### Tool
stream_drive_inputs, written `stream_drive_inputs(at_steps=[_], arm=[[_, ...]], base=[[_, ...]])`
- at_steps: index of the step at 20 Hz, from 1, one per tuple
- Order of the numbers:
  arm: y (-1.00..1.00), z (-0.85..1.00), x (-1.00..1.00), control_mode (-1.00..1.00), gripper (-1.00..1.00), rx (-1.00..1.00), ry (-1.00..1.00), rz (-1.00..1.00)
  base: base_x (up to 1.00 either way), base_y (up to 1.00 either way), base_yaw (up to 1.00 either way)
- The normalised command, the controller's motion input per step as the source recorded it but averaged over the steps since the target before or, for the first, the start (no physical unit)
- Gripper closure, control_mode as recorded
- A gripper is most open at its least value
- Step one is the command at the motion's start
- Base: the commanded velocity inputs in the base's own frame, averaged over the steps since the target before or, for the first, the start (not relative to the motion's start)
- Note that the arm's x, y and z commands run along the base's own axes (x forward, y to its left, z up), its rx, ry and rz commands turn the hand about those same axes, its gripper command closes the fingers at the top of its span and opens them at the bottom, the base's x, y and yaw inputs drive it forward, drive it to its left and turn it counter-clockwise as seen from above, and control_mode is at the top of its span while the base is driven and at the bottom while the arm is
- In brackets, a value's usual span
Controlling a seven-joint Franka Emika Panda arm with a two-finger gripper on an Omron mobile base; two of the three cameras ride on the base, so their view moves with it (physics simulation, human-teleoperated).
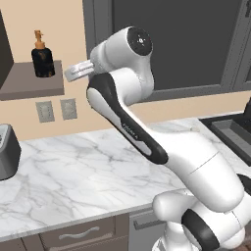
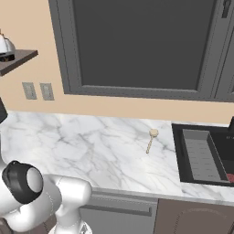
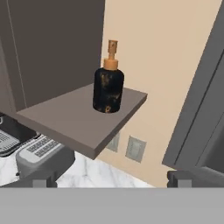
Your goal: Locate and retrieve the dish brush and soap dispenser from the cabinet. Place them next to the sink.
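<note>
the white marble counter (image 2: 91,146) runs wide under a big dark window with a grey frame (image 2: 141,45), and at its right end sits the dark grey rectangular sink basin with a raised rim (image 2: 179,155). the white arm with dark joints (image 1: 147,132) rises from the base and reaches up toward the wall, its hand near the edge of the flat grey-brown shelf board (image 1: 34,81) that juts out beside a dark wall cabinet. on that shelf stands the small squat black soap bottle with an orange-copper pump top (image 3: 108,85), upright and toward the front corner (alone on the board as far as i can see). the two-finger claw (image 3: 111,179) faces the bottle from a little way off, its dark fingertips (image 3: 40,181) set wide apart with nothing between them. a grey toaster (image 3: 43,155) sits on the counter below the shelf, and two pale wall outlets (image 1: 56,110) are on the beige wall under it. the small brush with a round tan head and pale short handle (image 2: 151,139) lies flat on the marble, just beside the left rim of the sink.
</note>
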Motion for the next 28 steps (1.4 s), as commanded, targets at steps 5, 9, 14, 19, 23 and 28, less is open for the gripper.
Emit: stream_drive_inputs(at_steps=[5, 9, 14, 19, 23, 28], arm=[[0.47, 0.00, 0.10, -1.00, -1.00, -0.05, 0.00, -0.12], [0.44, 0.00, 0.30, -1.00, -1.00, -0.01, -0.04, -0.17], [0.43, 0.00, 0.31, -1.00, -1.00, 0.05, 0.00, -0.12], [0.39, 0.00, 0.29, -1.00, -1.00, 0.08, 0.04, -0.02], [0.11, 0.00, 0.23, -1.00, -1.00, 0.09, 0.07, 0.06], [-0.05, 0.00, 0.24, -1.00, -1.00, 0.05, -0.01, 0.08]], base=[[0.00, 0.00, 0.00], [0.00, 0.00, 0.00], [0.00, 0.00, 0.00], [0.00, 0.00, 0.00], [0.00, 0.00, 0.00], [0.00, 0.00, 0.00]])
